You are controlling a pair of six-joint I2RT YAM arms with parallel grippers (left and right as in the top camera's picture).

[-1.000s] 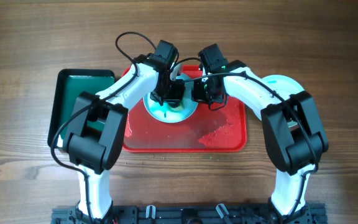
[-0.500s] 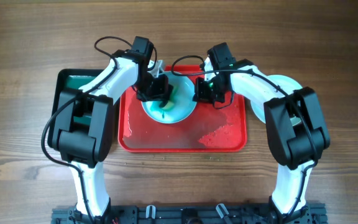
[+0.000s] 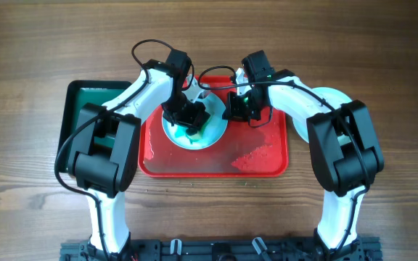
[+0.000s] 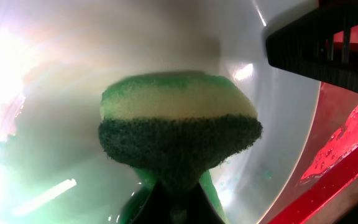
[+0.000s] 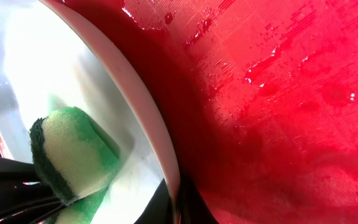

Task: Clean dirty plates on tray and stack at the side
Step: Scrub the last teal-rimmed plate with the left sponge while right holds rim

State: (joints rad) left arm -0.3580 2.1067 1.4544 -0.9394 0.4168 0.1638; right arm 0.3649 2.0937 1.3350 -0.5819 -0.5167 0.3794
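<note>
A pale aqua plate (image 3: 212, 132) lies on the red tray (image 3: 263, 159), left of its middle, with teal-green smears on its face. My left gripper (image 3: 187, 116) is over the plate, shut on a green and yellow sponge (image 4: 179, 127) that presses on the wet plate (image 4: 73, 93). At the plate's right edge, my right gripper (image 3: 236, 107) is shut on the rim (image 5: 148, 106), one finger above it and one below. The right wrist view also shows the sponge (image 5: 67, 155) and the wet tray (image 5: 278, 93). A second pale plate (image 3: 332, 96) sits on the table right of the tray, partly under my right arm.
A smaller dark green tray (image 3: 85, 109) stands against the red tray's left side, under my left arm. Water and foam patches lie on the red tray's right half (image 3: 251, 154). Bare wooden table (image 3: 383, 43) surrounds both trays.
My left gripper swept the sponge left across the plate, then back right and toward the front. The right gripper stayed on the rim and the plate shifted only slightly.
</note>
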